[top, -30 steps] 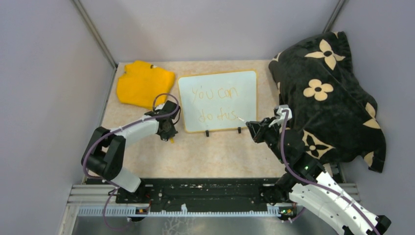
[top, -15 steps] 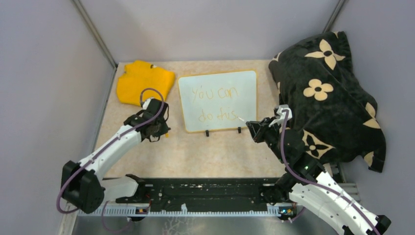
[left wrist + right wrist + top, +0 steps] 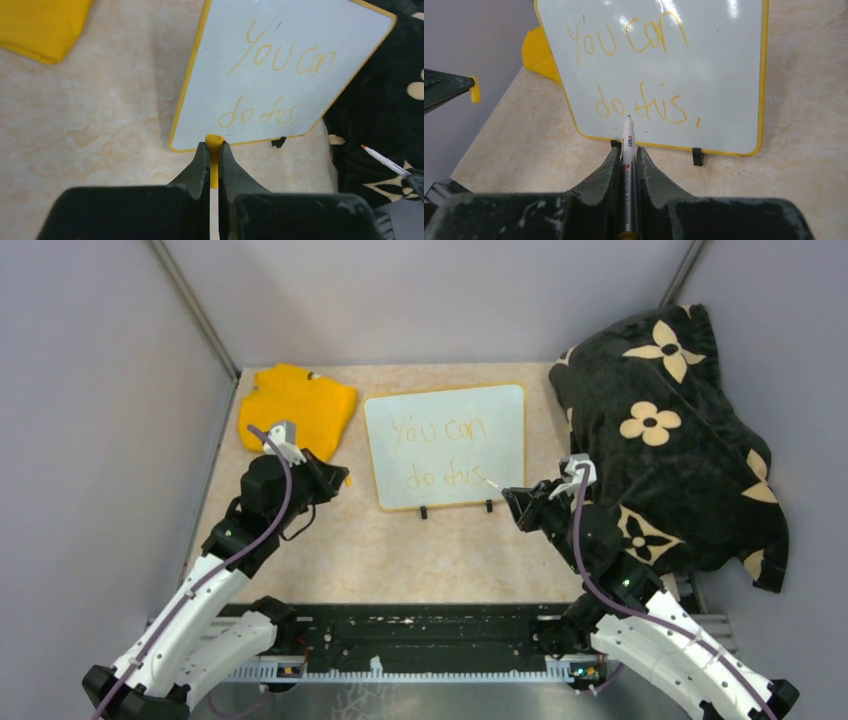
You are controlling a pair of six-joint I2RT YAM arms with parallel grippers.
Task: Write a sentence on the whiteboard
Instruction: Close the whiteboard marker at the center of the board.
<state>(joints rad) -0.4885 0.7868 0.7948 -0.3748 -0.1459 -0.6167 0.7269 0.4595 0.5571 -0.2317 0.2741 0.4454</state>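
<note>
Bench (image 3: 450,550): beige, marbled. A black flowered blanket (image 3: 670,430) is heaped along its right side.

The whiteboard (image 3: 445,445) lies mid-bench toward the far wall, with its 2 black feet on the near edge. A yellow cloth (image 3: 295,410) sits just beside its left rim.

The sentence (image 3: 440,455) runs in 2 lines, "you can" over "do this", with a small stroke after the last word. You can read it whole in all 3 views.

Right pincer (image 3: 626,155): pressed onto a white marker (image 3: 627,140), tip forward. The tip points toward the board's lower line of writing. Whether it touches the surface, you cannot tell.

Left pincer (image 3: 214,150): pinching a small yellow cap (image 3: 214,142), off the board's left edge and above the bench.

Judgement: the writing looks finished, so the step in hand is the close-out. Your next move is likely capping. That calls for bringing both pincers together over open bench, lining the cap's mouth up with the marker's axis, and pushing straight. Keep the tip clear of the letters, since a graze could smear them.
</note>
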